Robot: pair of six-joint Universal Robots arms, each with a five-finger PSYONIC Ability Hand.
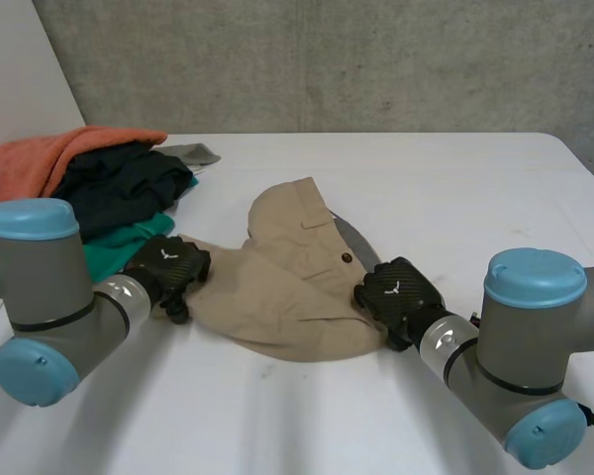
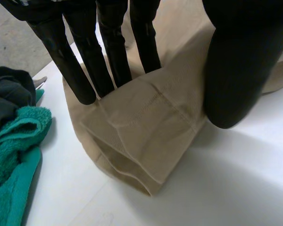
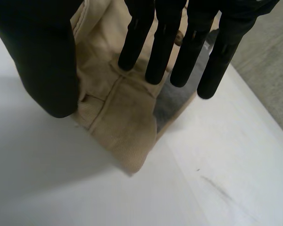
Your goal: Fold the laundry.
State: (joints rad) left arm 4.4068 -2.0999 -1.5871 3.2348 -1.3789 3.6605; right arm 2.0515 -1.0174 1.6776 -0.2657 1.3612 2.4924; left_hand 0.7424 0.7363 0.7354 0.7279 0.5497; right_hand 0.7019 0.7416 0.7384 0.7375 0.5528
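Tan shorts (image 1: pixel 277 287) lie partly folded in the middle of the white table, a button and a pocket flap facing up. My left hand (image 1: pixel 168 265) is at their left end. In its wrist view the straight fingers (image 2: pixel 80 70) rest their tips on the layered hem end of the tan shorts (image 2: pixel 151 136), and the thumb stands at the opposite side of that end. My right hand (image 1: pixel 398 292) is at the right edge. There its fingers (image 3: pixel 165 42) touch the waistband of the tan shorts (image 3: pixel 113 117), with the thumb on the other side. Neither hand pinches the cloth.
A laundry pile sits at the far left: an orange towel (image 1: pixel 49 158), a dark garment (image 1: pixel 119 183), a green towel (image 1: pixel 129 237) and a grey cloth (image 1: pixel 188 153). The green towel (image 2: pixel 14 150) lies close beside my left hand. Bare table (image 1: pixel 455 188) stretches to the right.
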